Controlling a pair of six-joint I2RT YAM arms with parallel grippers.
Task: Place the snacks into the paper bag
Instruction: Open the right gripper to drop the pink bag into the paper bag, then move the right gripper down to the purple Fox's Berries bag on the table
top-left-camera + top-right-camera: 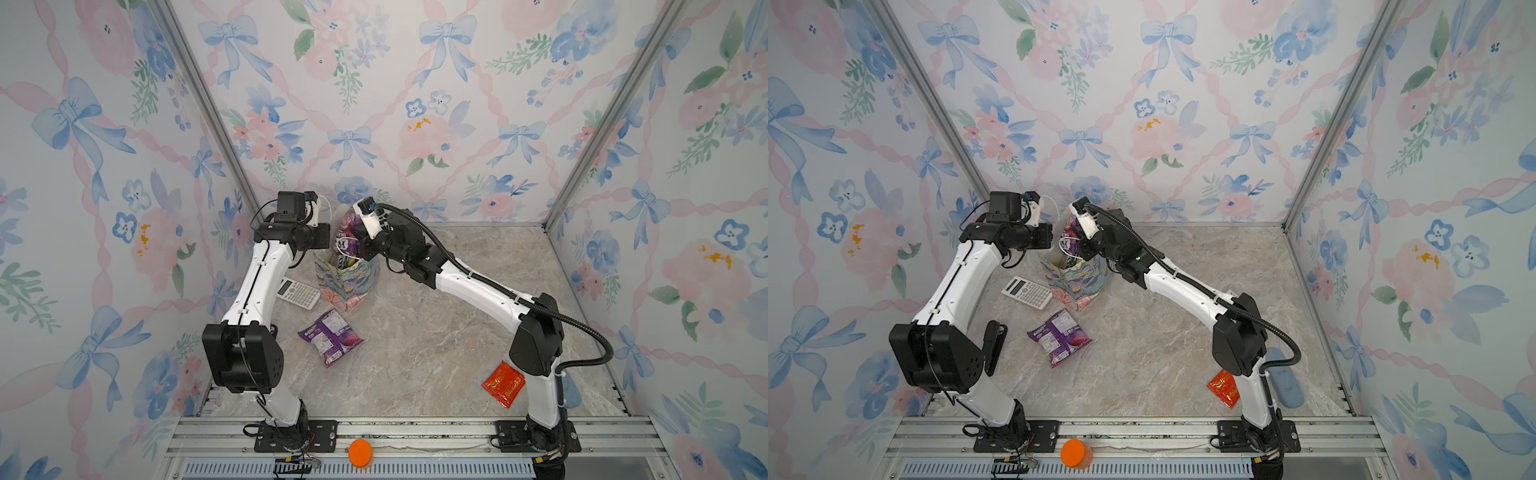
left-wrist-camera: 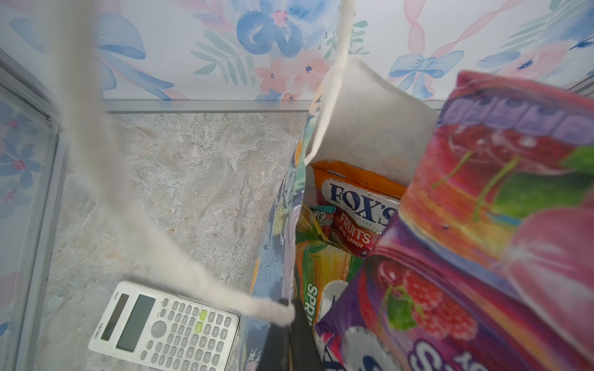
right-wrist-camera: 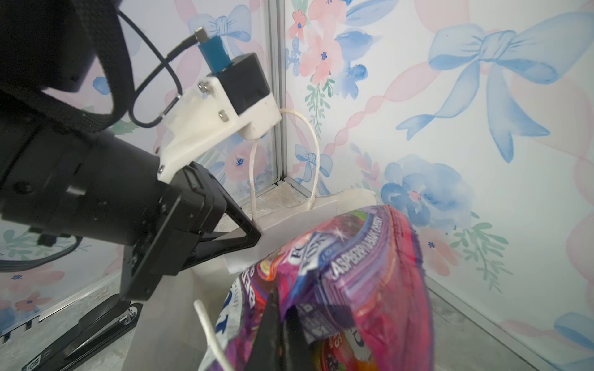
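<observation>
Nearest, a red sachet (image 1: 503,383) and a purple packet (image 1: 330,337) lie on the counter (image 1: 436,324), not yet packed. Farther back, the left pincer (image 2: 289,324) is clenched on the rim of the paper bag (image 1: 347,286), apparently to keep its mouth open. The right pincer (image 3: 283,324), grasping a pink-purple packet (image 3: 363,273), holds it at that mouth.

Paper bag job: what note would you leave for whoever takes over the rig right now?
Left gripper: shut on the rim of the paper bag.
Right gripper: shut on a pink-purple FOX'S packet at the bag's mouth.
Done: orange packet and green-yellow packet are inside.
Left: drop the held packet in, then bag the purple packet and red sachet from the table. The calculator stays out.
</observation>
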